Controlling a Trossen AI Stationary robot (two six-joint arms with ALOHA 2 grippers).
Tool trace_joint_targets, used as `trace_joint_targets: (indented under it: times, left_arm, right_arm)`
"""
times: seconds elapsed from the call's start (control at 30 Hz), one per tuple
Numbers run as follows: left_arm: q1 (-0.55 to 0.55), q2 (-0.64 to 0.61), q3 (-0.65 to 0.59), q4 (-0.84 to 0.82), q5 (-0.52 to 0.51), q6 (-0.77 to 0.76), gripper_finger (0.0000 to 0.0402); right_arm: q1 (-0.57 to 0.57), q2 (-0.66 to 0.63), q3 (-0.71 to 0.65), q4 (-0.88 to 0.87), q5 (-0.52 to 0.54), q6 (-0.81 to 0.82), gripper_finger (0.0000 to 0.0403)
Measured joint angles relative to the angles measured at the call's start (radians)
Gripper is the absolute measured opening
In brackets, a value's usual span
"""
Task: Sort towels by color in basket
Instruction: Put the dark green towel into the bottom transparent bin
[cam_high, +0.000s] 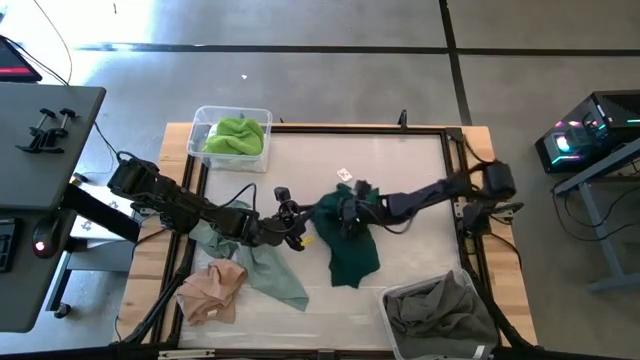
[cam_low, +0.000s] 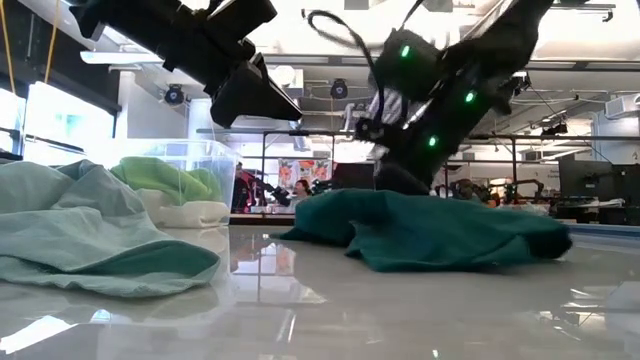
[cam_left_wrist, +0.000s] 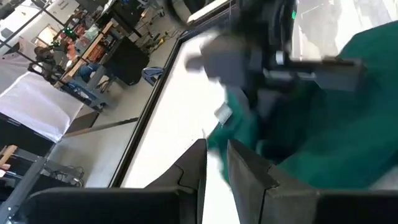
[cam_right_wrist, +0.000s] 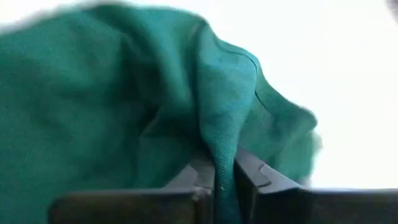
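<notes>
The dark teal towel (cam_high: 352, 245) lay crumpled near the middle of the white table (cam_high: 420, 190), its upper edge gathered beneath the right gripper (cam_high: 340, 212). In the right wrist view a raised fold of this towel (cam_right_wrist: 217, 124) ran down between that gripper's two fingers (cam_right_wrist: 252, 171), which were drawn close together and pinched the cloth. The right arm reached in from the table's right edge. The left gripper (cam_high: 290, 232) hovered just beside the teal towel on its left; its fingers (cam_left_wrist: 242, 177) stood nearly together with a narrow gap and nothing between them. A pale mint towel (cam_high: 270, 265) lay spread under the left arm, and a peach towel (cam_high: 212, 288) lay bunched near the front left corner, touching the mint one. A lime green towel (cam_high: 237, 135) sat in a clear bin (cam_high: 200, 125) at the back left corner; in the low view a white cloth (cam_low: 190, 212) showed beneath the green (cam_low: 165, 178). A grey towel (cam_high: 440, 310) filled a second clear bin (cam_high: 385, 300) at the front right corner. A small card (cam_high: 345, 175) lay on the table behind the grippers
</notes>
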Motion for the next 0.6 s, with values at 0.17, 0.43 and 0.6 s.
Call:
trace_joint_targets:
  times: [0.17,0.43,0.6]
  left_arm:
    - [0.0,0.0,0.0,-0.004,0.0,-0.001,0.005]
    - [0.0,0.0,0.0,-0.002,0.003,-0.007,0.005]
    - [0.0,0.0,0.0,-0.006,0.003,-0.018,0.005]
  right_arm:
    - [0.135,-0.136,0.003,-0.082,0.462,0.011,0.0029]
    - [0.297,-0.316,0.003,-0.072,0.666,-0.019,0.0005]
    - [0.357,-0.296,0.003,-0.09,0.505,0.009,0.0017]
